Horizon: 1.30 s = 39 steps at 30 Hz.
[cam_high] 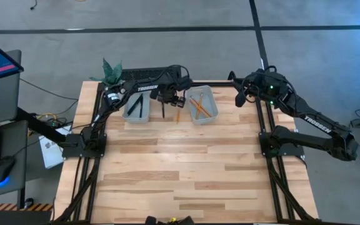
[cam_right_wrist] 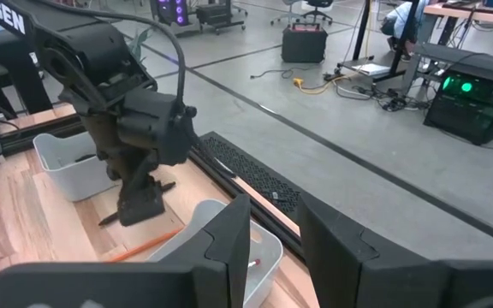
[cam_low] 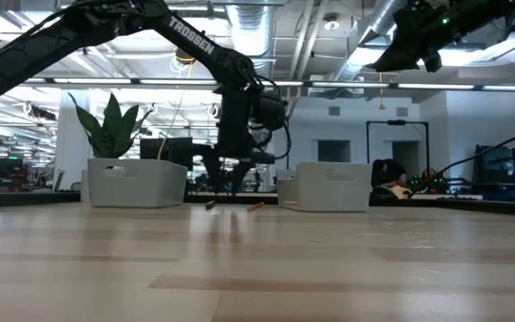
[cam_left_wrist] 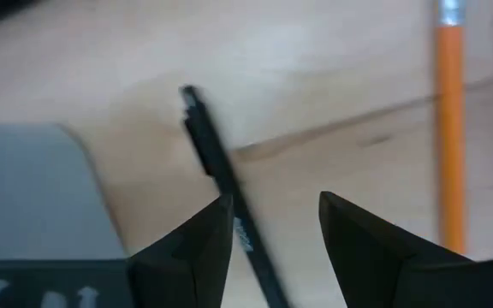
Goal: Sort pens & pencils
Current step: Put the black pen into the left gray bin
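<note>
A black pen (cam_high: 163, 110) lies flat on the table between two grey bins, and an orange pencil (cam_high: 177, 114) lies beside it. My left gripper (cam_left_wrist: 272, 198) is open just above this pen (cam_left_wrist: 216, 167); its fingers stand on either side of the pen, which runs close to one fingertip. The pencil (cam_left_wrist: 450, 128) lies farther off. The left bin (cam_high: 136, 107) holds black pens and the right bin (cam_high: 203, 104) holds orange pencils. My right gripper (cam_right_wrist: 272, 205) is open and empty, raised by the table's far right corner (cam_high: 238, 97).
A potted plant (cam_high: 111, 72) and a keyboard (cam_high: 145, 74) sit behind the left bin at the far edge. Both bins stand along the far edge. The wide wooden tabletop (cam_high: 186, 169) stretches toward the near side. A monitor and mouse sit left of the table.
</note>
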{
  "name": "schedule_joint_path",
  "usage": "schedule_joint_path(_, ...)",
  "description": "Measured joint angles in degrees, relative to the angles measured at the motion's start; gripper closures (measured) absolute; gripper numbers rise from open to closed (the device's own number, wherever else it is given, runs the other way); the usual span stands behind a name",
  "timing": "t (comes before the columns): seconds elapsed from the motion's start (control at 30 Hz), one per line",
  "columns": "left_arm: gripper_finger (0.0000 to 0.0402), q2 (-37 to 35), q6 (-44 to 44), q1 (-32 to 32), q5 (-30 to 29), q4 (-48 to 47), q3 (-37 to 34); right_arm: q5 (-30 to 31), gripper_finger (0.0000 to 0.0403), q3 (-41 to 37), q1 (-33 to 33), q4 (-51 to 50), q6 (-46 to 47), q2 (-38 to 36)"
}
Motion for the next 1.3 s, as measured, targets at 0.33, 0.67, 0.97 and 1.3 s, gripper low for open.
schedule_joint_path(0.33,0.0235,0.53,-1.61,0.59,1.12,-4.03,-0.99,0.00,0.0281,0.00,0.00,0.01,-0.06,0.00)
schedule_joint_path(0.67,0.0235,0.84,0.20,1.62,5.10,-2.68,-0.94,-0.02,0.0281,0.00,0.02,0.01,-0.04,0.00)
schedule_joint_path(0.97,0.0235,1.81,0.99,3.50,12.21,-2.51,-0.97,-0.01,0.0281,0.00,0.02,-0.02,-0.04,0.00)
schedule_joint_path(1.3,0.0235,1.68,3.08,4.13,14.45,-2.66,-0.94,-0.01,0.0281,0.00,0.02,-0.04,-0.77,0.00)
